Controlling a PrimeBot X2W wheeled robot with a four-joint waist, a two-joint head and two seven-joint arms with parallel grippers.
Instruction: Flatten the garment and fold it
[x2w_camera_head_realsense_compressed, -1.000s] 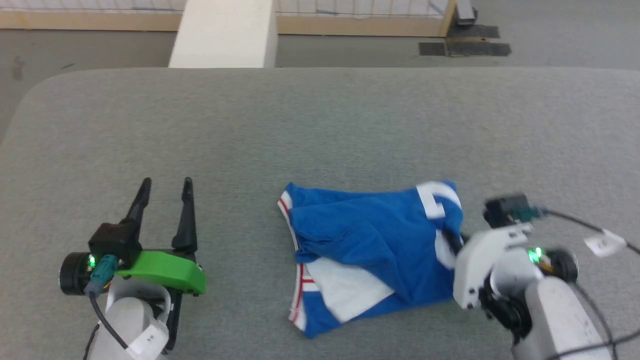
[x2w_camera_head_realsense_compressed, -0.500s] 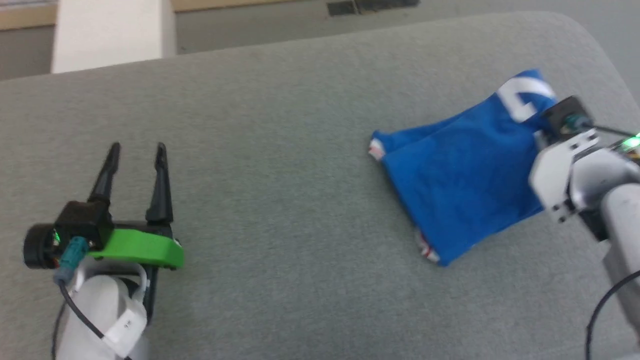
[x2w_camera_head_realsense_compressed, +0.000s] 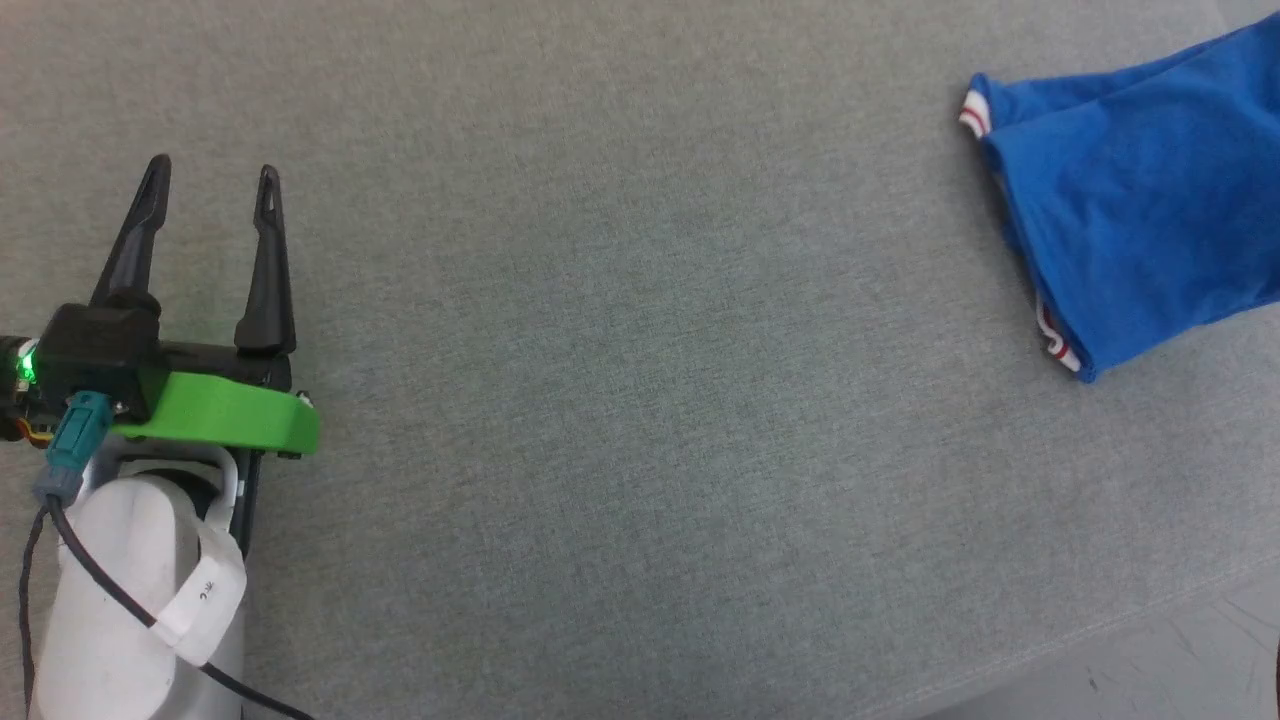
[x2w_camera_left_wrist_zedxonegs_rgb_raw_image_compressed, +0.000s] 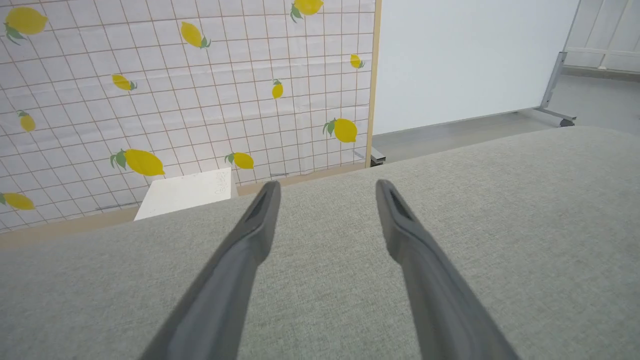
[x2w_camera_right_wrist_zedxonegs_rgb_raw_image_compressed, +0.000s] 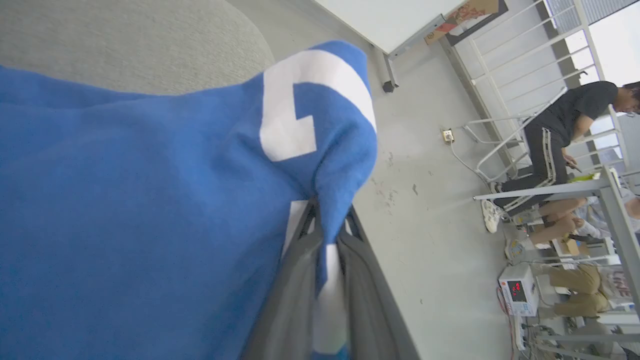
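The garment (x2w_camera_head_realsense_compressed: 1130, 220), bright blue with white and red-striped trim, hangs bunched at the far right of the head view, its lower corner over the grey cushioned surface (x2w_camera_head_realsense_compressed: 640, 400). In the right wrist view the blue cloth with a white block mark (x2w_camera_right_wrist_zedxonegs_rgb_raw_image_compressed: 150, 190) drapes in front, and my right gripper (x2w_camera_right_wrist_zedxonegs_rgb_raw_image_compressed: 327, 225) is shut on a fold of it, the cloth pinched between the two dark fingers. My left gripper (x2w_camera_head_realsense_compressed: 212, 172) hovers over the left of the surface, open, with nothing between its fingers (x2w_camera_left_wrist_zedxonegs_rgb_raw_image_compressed: 325, 187), far from the garment.
The surface's front edge and bare floor (x2w_camera_head_realsense_compressed: 1180, 660) show at lower right. Beyond the far edge stand a lemon-patterned panel (x2w_camera_left_wrist_zedxonegs_rgb_raw_image_compressed: 175, 90), a white block (x2w_camera_left_wrist_zedxonegs_rgb_raw_image_compressed: 185, 192) and a white board (x2w_camera_left_wrist_zedxonegs_rgb_raw_image_compressed: 470, 55). A person (x2w_camera_right_wrist_zedxonegs_rgb_raw_image_compressed: 565, 130) sits among equipment off the surface's end.
The head camera has swung right and down, so the whole picture shifted. The garment, first spread flat with its white panels showing, now hangs bunched from my right gripper. The left gripper stays open.
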